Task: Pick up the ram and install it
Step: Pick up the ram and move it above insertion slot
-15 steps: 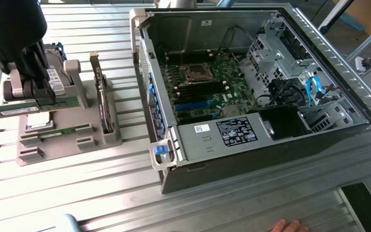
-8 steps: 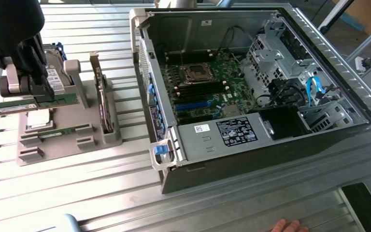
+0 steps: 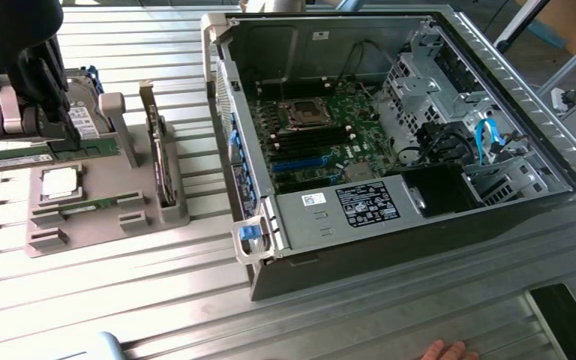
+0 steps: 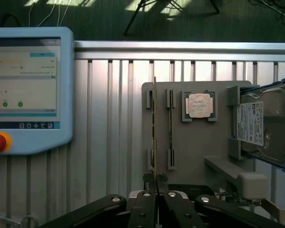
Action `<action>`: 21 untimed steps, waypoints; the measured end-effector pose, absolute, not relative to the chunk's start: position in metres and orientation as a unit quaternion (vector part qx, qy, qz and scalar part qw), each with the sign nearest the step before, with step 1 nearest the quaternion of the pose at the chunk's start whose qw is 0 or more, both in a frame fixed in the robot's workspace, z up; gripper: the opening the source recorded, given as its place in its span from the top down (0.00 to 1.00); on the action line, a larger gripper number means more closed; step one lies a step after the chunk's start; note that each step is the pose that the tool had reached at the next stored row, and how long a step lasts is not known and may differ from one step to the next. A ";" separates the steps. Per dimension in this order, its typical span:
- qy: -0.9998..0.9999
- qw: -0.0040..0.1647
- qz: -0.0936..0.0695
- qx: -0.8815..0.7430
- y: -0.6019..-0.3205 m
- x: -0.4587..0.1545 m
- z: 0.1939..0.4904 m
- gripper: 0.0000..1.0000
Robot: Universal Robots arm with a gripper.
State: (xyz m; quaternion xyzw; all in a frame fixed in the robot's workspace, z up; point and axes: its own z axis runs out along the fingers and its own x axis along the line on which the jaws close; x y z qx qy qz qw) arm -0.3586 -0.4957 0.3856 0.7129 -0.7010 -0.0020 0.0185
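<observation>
Over the slatted metal table, the gripper is pinching the ram above the grey holder tray, long axis lying level, with the open computer case sitting well apart toward the exterior view's right.

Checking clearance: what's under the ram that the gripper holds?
The grey holder lies below the ram. The slot directly beneath is hidden by the ram's edge. The processor chip sits beside it, not beneath.
</observation>
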 end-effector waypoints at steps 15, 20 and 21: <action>-0.701 0.019 -0.002 0.713 -0.496 -0.346 0.386 0.88; -0.701 0.019 -0.002 0.713 -0.496 -0.338 0.386 0.88; -0.701 0.019 -0.002 0.713 -0.496 -0.335 0.386 0.88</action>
